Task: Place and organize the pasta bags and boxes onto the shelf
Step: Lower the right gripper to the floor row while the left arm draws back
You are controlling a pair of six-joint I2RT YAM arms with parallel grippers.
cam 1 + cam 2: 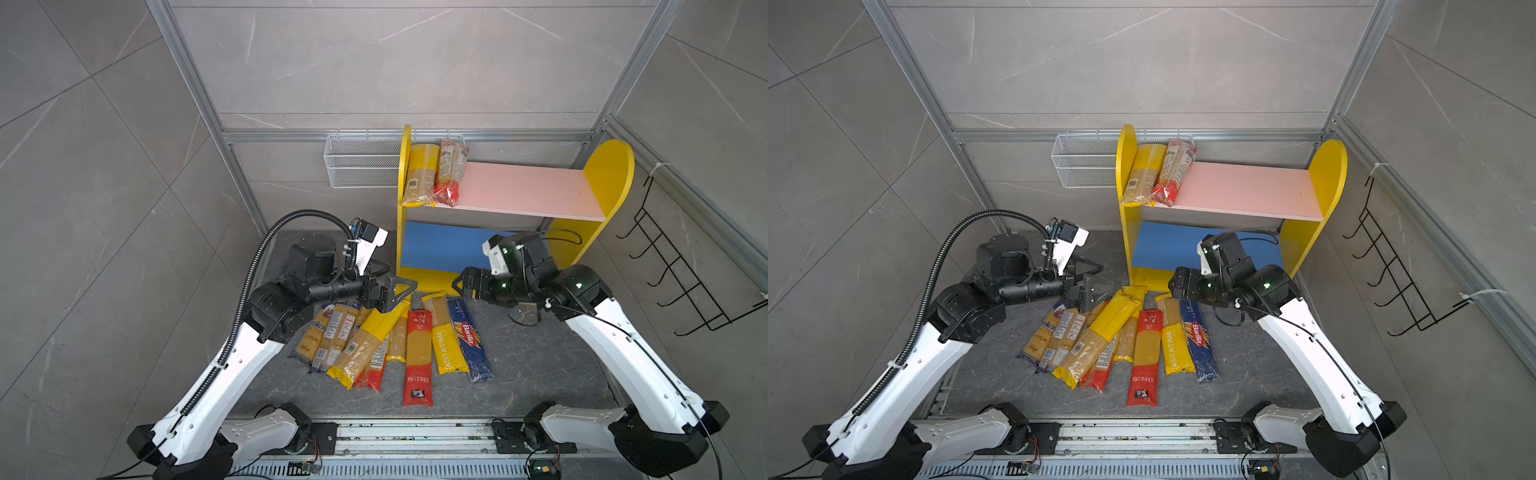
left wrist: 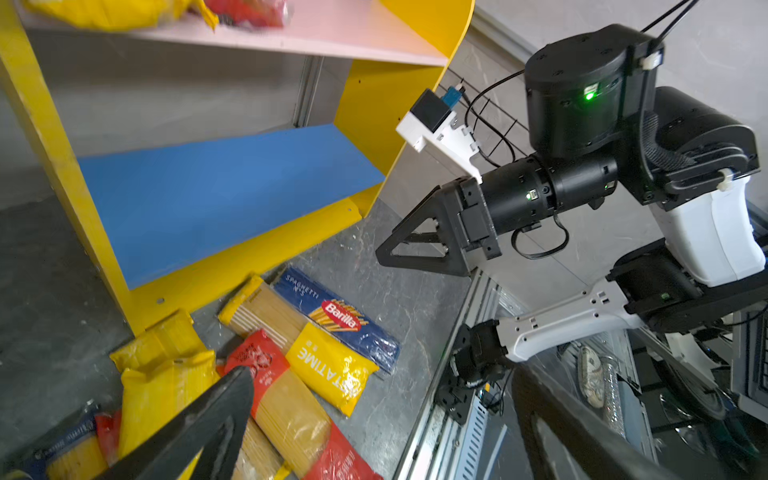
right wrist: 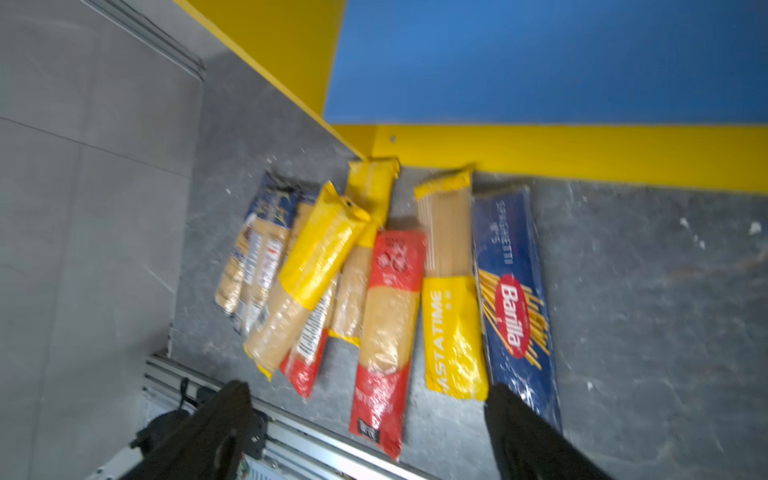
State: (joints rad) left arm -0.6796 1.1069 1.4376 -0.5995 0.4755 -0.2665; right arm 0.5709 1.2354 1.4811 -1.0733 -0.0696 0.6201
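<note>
The left gripper (image 1: 400,277) and right gripper (image 1: 460,283) hang with fingers spread wide, holding nothing, above the pasta packets (image 1: 417,349) heaped on the grey floor (image 1: 540,365) before the shelf (image 1: 606,174); two packets (image 1: 420,174) already lie at the pink upper board's (image 1: 532,187) left end

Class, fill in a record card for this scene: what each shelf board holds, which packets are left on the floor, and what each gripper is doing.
pink upper board: a yellow packet and a red packet side by side at its left end
blue lower board: nothing on it
floor: pile of packets in front of the shelf, with a Barilla packet at its right edge
left gripper: open, empty, above the pile's shelf-side end
right gripper: open, empty, above the Barilla packet's shelf-side end
</note>
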